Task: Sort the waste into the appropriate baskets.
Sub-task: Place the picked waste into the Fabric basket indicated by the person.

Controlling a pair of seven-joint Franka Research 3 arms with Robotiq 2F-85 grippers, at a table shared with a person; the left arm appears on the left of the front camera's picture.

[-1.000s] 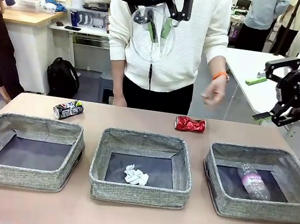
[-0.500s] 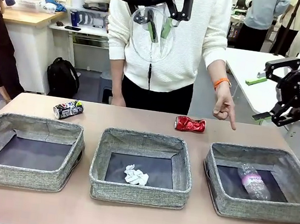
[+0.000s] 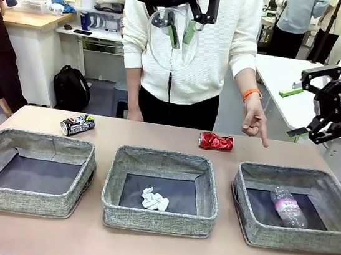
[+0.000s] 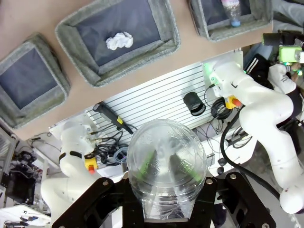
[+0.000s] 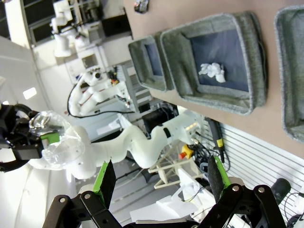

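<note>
The left gripper (image 3: 179,35) hangs high above the worktop (image 3: 154,251), pinching a clear cup (image 3: 158,50). The right gripper (image 3: 294,112) is spread. A red can (image 3: 216,141) and a dark can (image 3: 78,125) lie behind the baskets. A paper wad (image 3: 154,199) sits in the middle basket (image 3: 158,217), a bottle (image 3: 289,206) in the right basket (image 3: 294,239).
</note>
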